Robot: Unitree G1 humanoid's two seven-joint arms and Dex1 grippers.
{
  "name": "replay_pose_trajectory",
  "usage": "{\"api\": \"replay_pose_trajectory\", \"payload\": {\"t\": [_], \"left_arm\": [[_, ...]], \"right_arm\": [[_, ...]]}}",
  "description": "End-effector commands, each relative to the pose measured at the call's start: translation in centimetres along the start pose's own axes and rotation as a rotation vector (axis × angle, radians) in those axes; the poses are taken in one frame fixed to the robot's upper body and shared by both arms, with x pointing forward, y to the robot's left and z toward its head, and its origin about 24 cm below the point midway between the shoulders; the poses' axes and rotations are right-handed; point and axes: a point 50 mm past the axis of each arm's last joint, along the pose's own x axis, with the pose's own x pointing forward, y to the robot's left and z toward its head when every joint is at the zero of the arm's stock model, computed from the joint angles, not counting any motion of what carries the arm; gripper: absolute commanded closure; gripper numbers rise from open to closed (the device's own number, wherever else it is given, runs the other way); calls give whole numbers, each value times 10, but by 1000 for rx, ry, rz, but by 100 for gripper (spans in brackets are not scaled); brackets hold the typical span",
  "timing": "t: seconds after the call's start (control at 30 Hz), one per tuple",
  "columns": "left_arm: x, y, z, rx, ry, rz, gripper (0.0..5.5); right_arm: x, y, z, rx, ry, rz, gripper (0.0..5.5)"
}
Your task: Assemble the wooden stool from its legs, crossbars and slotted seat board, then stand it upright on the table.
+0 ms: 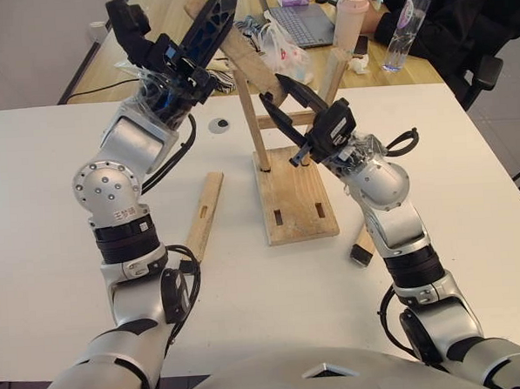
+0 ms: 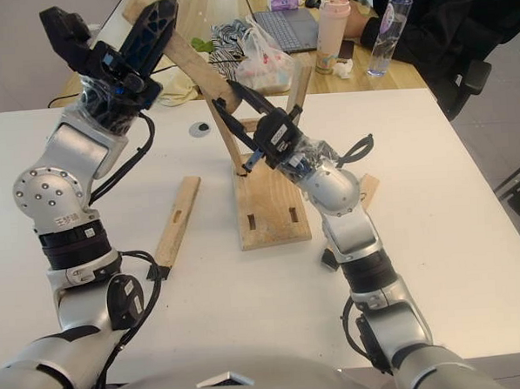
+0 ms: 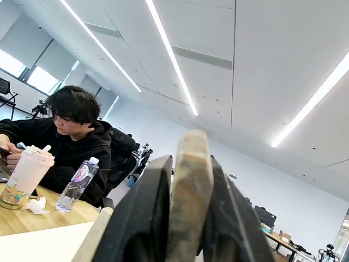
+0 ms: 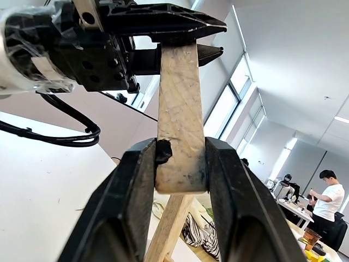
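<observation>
The slotted seat board [image 1: 297, 197] lies flat at the table's middle. An upright leg [image 1: 253, 125] stands in its far left corner, joined by a crossbar [image 1: 298, 118] to a second leg [image 1: 334, 70]. Above them a long wooden bar [image 1: 251, 66] slants in the air. My left gripper [image 1: 209, 30] is shut on its upper end, seen close in the left wrist view [image 3: 188, 164]. My right gripper [image 1: 278, 93] is shut on its lower end [image 4: 180, 147]. A loose slotted leg [image 1: 204, 213] lies left of the board. Another piece [image 1: 364, 241] lies under my right forearm.
A small black round object [image 1: 220, 124] sits on the white table [image 1: 51, 197] behind the board. A second table behind holds a laptop [image 1: 303, 22], a plastic bag [image 1: 283, 54], a pink cup [image 1: 353, 20] and a water bottle [image 1: 406, 26].
</observation>
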Motion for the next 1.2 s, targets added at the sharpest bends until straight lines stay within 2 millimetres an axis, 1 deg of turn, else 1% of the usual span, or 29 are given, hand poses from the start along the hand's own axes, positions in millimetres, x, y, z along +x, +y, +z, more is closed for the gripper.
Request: {"api": "replay_pose_trajectory", "payload": {"t": [0.03,0.07,0.1,0.13,0.17,0.2,0.23,0.27,0.3,0.33,0.37,0.4,0.43,0.47,0.5,0.57,0.67,0.73,0.8,0.93,1.1,1.2], "left_arm": [[-3,5,4,27,20,43,499],[-5,7,5,49,22,70,501],[-7,10,7,68,21,103,503],[-11,14,9,86,21,142,512],[-17,19,12,116,35,193,512],[-28,23,15,135,50,243,512],[-39,26,17,145,66,280,512],[-57,30,17,167,100,336,512],[-79,35,17,192,133,420,512],[-93,38,16,209,158,474,512],[-114,44,12,200,154,584,512],[-132,48,4,181,155,668,512],[-144,48,-4,171,165,723,512],[-154,47,-12,164,174,767,512],[-160,46,-18,155,167,796,512],[-169,48,-29,173,159,843,512],[-178,54,-44,220,176,883,512],[-184,58,-51,220,161,907,512],[-188,64,-54,211,133,932,512],[-196,69,-60,186,99,962,512],[-195,73,-62,200,83,968,512],[-195,78,-71,217,97,975,512]], "right_arm": [[-1,4,-9,52,66,-22,422],[-3,5,-17,45,128,-21,385],[-5,7,-28,48,204,-19,377],[-9,8,-38,47,281,-28,356],[-15,4,-50,47,375,-72,339],[-24,-3,-62,46,464,-140,320],[-33,-10,-69,33,524,-205,296],[-43,-22,-73,39,558,-300,282],[-52,-38,-72,47,564,-411,264],[-59,-48,-71,52,562,-486,253],[-69,-64,-67,37,551,-595,269],[-79,-77,-63,14,541,-686,280],[-86,-87,-60,1,529,-757,291],[-92,-96,-57,-1,510,-827,317],[-97,-101,-54,2,493,-872,333],[-100,-110,-48,-25,455,-922,367],[-95,-116,-45,-44,416,-934,423],[-89,-117,-46,-38,401,-917,443],[-84,-115,-47,-36,397,-882,477],[-81,-111,-53,-16,404,-836,545],[-85,-109,-57,-11,424,-828,550],[-83,-104,-59,-4,425,-806,550]]}}
